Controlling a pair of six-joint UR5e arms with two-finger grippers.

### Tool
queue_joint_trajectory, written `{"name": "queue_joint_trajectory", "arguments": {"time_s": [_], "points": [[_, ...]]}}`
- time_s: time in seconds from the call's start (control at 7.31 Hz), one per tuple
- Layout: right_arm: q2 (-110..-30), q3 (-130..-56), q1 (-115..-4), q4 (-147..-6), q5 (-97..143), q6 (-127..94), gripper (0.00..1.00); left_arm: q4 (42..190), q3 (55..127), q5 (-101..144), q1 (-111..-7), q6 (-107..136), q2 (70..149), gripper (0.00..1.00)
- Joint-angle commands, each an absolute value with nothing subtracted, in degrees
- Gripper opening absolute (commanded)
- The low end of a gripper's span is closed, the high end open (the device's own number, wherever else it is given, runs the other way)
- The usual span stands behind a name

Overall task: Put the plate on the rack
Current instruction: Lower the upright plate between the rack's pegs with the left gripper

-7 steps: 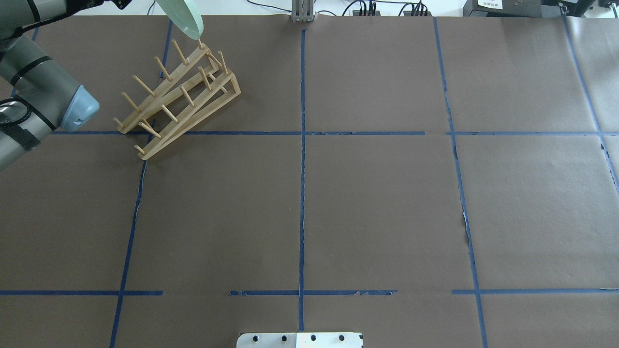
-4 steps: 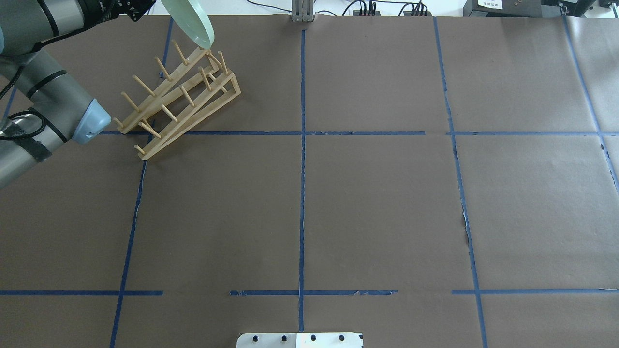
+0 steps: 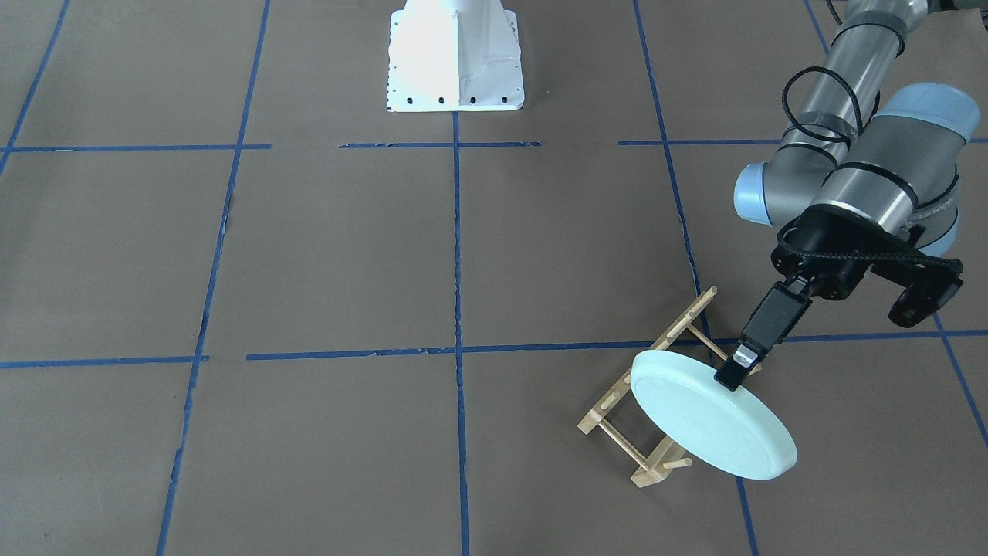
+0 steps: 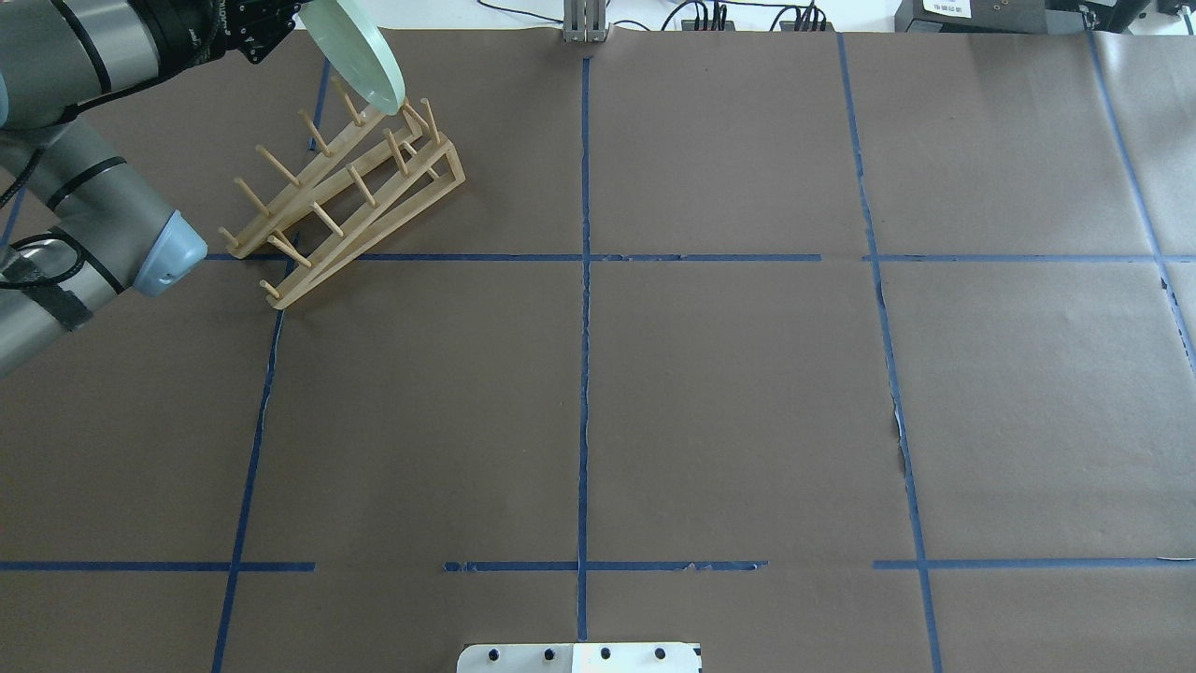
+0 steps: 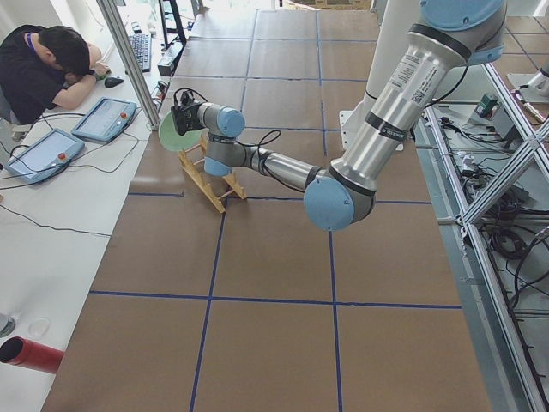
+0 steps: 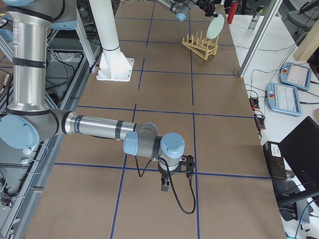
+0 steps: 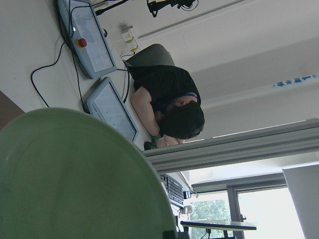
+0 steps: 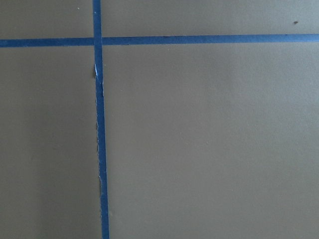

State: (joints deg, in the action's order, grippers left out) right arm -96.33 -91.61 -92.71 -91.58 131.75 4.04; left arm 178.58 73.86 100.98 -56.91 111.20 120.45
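Left tool [image 3: 735, 372] holds plate [image 3: 710, 421] above rack [image 3: 598, 415] pegs (operator [image 5: 47, 69] nearby).

Tilted over the far end of the rack [image 3: 665, 340]: plate [image 3: 710, 421], pinched at its rim by left gripper [image 3: 729, 378].

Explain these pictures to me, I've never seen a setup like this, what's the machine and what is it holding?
This is a robot with two jointed arms at a table covered in brown paper with blue tape lines. Several cameras film one moment: one behind the robot, one facing it, one at each table end, one on each wrist. The left hand pinches the rim of a pale green plate, tilted over one end of a small wooden rack. The right hand hangs low over bare paper, far from the rack.
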Motion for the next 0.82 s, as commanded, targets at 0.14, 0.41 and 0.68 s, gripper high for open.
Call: {"name": "queue_joint_trajectory", "arguments": {"time_s": [0.14,0.41,0.68], "points": [[-96.33,-91.58,-92.72,-91.58,131.75,4.04,1.0,178.51,73.92,100.9,-55.29,110.92,120.06,0.0],[-96.33,-91.58,-92.64,-91.58,131.75,4.04,1.0,178.33,73.83,100.9,-53.89,110.66,119.88,0.0],[-96.33,-91.58,-92.64,-91.58,131.75,4.04,1.0,177.72,73.92,101.25,-53.7,110.48,119.71,1.0]]}}
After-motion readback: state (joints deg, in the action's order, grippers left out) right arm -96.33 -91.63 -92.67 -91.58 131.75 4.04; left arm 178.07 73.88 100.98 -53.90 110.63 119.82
